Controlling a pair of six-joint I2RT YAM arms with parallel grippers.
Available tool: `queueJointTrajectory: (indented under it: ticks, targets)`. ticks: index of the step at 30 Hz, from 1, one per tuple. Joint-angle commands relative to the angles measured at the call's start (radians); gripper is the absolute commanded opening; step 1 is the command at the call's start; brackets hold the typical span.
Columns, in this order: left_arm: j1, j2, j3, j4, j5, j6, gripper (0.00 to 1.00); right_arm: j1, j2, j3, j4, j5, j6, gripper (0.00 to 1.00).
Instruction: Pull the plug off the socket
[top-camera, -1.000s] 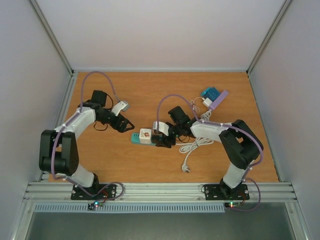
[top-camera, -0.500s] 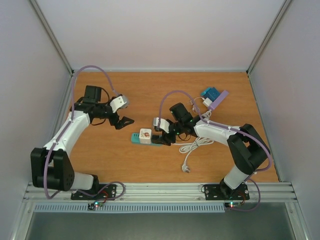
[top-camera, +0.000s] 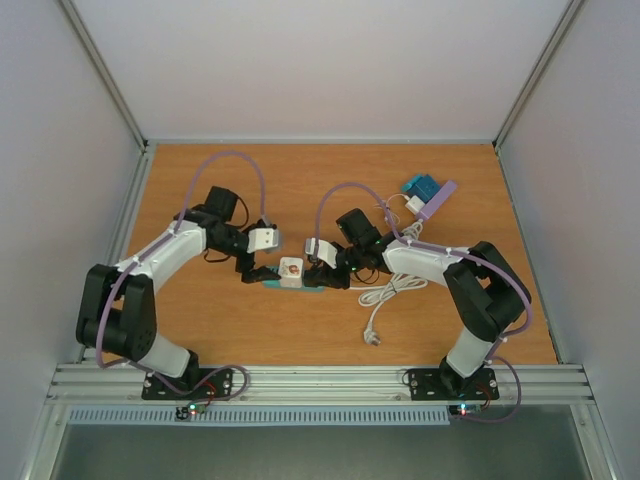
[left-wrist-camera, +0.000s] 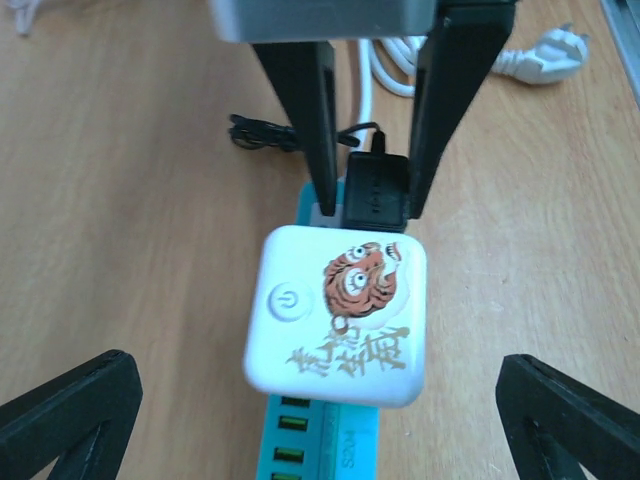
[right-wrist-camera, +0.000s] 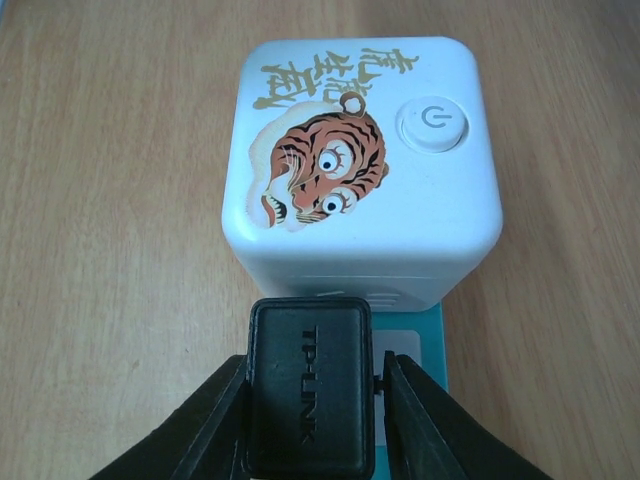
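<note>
A teal socket strip (top-camera: 270, 278) lies mid-table, carrying a white cube adapter (top-camera: 291, 270) with a tiger picture. A black plug (right-wrist-camera: 310, 385) marked TP-LINK sits in the strip (right-wrist-camera: 432, 345) just right of the cube (right-wrist-camera: 360, 160). My right gripper (right-wrist-camera: 312, 420) is shut on this plug: one finger lies flat on its side, the other meets a small nub on it. In the left wrist view the plug (left-wrist-camera: 377, 190) stands between those fingers. My left gripper (left-wrist-camera: 320, 405) is wide open, low over the strip's (left-wrist-camera: 320, 440) other end, its fingertips (left-wrist-camera: 70, 400) close to the cube (left-wrist-camera: 340, 310).
A white cable with a loose plug (top-camera: 375, 335) lies coiled right of the strip, also in the left wrist view (left-wrist-camera: 550, 50). A thin black cable (left-wrist-camera: 260, 135) trails behind the strip. A blue box (top-camera: 420, 185) and a purple bar (top-camera: 438, 200) sit at the back right.
My left arm has swung right and down until its open gripper hangs over the strip's left end. My right gripper has closed in on the black plug.
</note>
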Motion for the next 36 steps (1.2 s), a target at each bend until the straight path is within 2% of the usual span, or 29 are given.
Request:
queueJointTrajectory:
  ticks: [1,7,14,19,22,27,36]
  targets:
    - [-0.040,0.036,-0.023,0.042,-0.002,0.105,0.98,0.009,0.018,0.017,0.030,-0.021,0.000,0.34]
    - [-0.084,0.053,-0.057,0.073,-0.016,0.121,0.95,0.015,0.013,-0.010,0.052,-0.004,-0.004,0.24]
    - [-0.096,0.059,-0.127,0.180,-0.052,0.069,0.92,0.027,0.000,-0.044,0.060,0.019,-0.035,0.20]
    - [-0.112,0.062,-0.148,0.224,-0.060,0.048,0.85,0.031,-0.011,-0.085,0.083,0.045,-0.048,0.18]
    - [-0.127,0.060,-0.151,0.240,-0.059,0.037,0.80,0.030,-0.012,-0.108,0.083,0.050,-0.053,0.17]
    - [-0.147,0.044,-0.162,0.271,-0.052,0.023,0.64,0.031,-0.009,-0.127,0.085,0.056,-0.044,0.16]
    - [-0.147,-0.019,-0.175,0.293,-0.016,-0.006,0.42,0.028,-0.005,-0.125,0.085,0.063,-0.043,0.15]
